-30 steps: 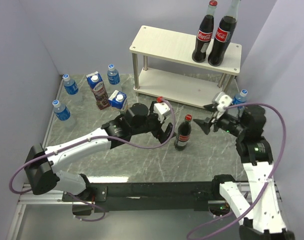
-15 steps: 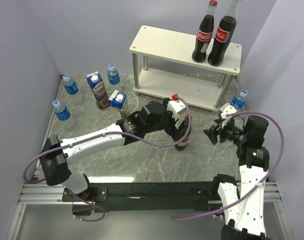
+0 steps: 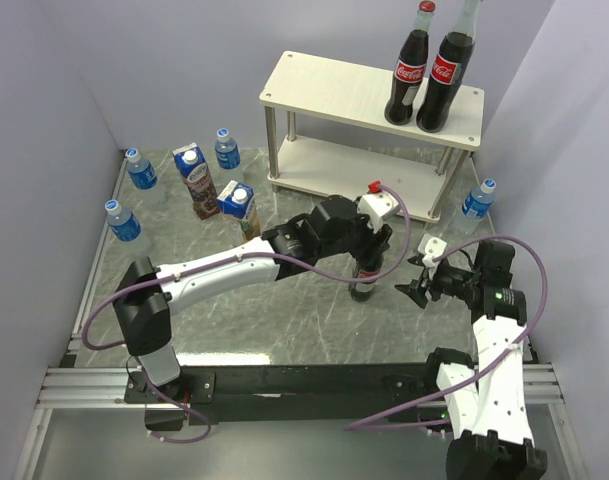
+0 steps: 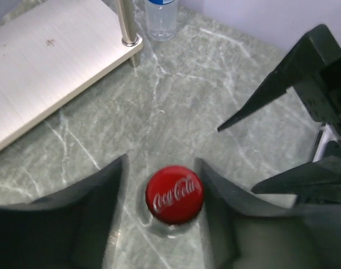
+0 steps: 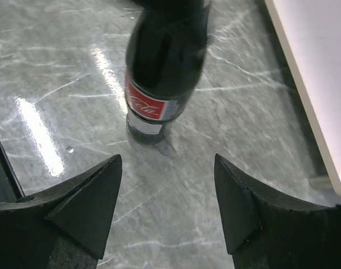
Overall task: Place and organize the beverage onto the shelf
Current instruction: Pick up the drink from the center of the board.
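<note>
We find the cola bottle [image 3: 365, 268] standing upright on the table [image 3: 284, 320], in front of the shelf [image 3: 324, 85] and a little toward its right end. Its long axis runs straight up and down. The left claw [image 3: 370, 248] comes at it from the side. In the left wrist view the red cap [image 4: 174, 194] sits squarely between the two fingers [image 4: 97, 218], one on each side. The right finger looks to be against the cap, while a thin gap shows on the left, so we cannot tell whether the claw has actually clamped the neck or only straddles it.

The right claw [image 3: 416, 289] hangs just beside the bottle on its right, apart from it. Its fingers are spread wide and empty, pointing toward the bottle's lower body.

So the left arm is plainly the nearer one — the bottle is already inside its reach, with no sideways offset to correct. We judge that what matters next is the direction of the lift: up along the bottle's own axis, then away from us toward the top board, where two other cola bottles [image 3: 429, 80] stand at the right end. The open space there lies to their left — we think that is the likely spot.
</note>
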### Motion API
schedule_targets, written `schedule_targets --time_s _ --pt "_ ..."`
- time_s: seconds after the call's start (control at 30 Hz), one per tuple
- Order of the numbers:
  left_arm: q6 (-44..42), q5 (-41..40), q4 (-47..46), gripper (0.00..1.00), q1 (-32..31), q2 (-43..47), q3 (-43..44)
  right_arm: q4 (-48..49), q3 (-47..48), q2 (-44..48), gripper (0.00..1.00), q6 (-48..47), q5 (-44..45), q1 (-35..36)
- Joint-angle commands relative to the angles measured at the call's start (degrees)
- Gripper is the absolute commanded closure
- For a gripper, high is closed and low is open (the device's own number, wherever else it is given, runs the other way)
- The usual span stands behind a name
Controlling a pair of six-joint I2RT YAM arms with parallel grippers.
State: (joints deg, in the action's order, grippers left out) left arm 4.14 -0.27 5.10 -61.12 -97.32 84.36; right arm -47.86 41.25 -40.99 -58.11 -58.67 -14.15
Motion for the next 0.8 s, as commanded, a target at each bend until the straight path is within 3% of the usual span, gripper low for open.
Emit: schedule_targets --time_s 0.0,0.07,0.13,0.17,0.3,0.57,0.67,0.7,0.77 --pt "0.16 -1.66 0.26 0.49 -0.31 -1.12 3.97 -0.03 -0.47 -2.59 0.27 -8.58 -6.44 -0.35" --pt "0.34 -0.96 0.35 0.66 -0.40 -1.29 4.59 -1.01 -0.39 -5.05 0.27 -11.40 -7.76 -0.35" --pt "0.69 -0.87 0.34 0.97 -0.40 -1.30 5.37 -1.63 -0.82 -7.42 0.27 -15.36 -10.22 -0.26" --pt "0.87 -0.96 0.26 1.00 -0.40 -1.21 5.64 -1.71 -1.35 -8.22 0.27 -16.67 -10.93 -0.26" --pt "0.87 -1.31 -1.23 1.00 -0.58 0.10 6.17 0.21 -1.53 -12.35 0.26 -19.33 -14.44 -0.17" --pt "2.01 -2.10 -0.54 1.00 -1.19 1.25 12.49 3.37 2.77 -18.51 0.25 -14.42 -19.55 3.51" --pt "2.27 -2.10 0.61 1.00 -1.54 1.25 14.95 14.51 0.86 -17.46 0.22 -2.22 -18.24 6.59" --pt "2.45 -2.01 0.70 0.99 -1.72 1.34 15.74 24.90 -0.29 -16.58 0.22 8.08 -16.84 8.94" --pt "2.63 -2.01 1.05 1.00 -2.07 1.60 16.45 37.95 -5.10 -12.99 0.21 19.73 -10.36 11.59"
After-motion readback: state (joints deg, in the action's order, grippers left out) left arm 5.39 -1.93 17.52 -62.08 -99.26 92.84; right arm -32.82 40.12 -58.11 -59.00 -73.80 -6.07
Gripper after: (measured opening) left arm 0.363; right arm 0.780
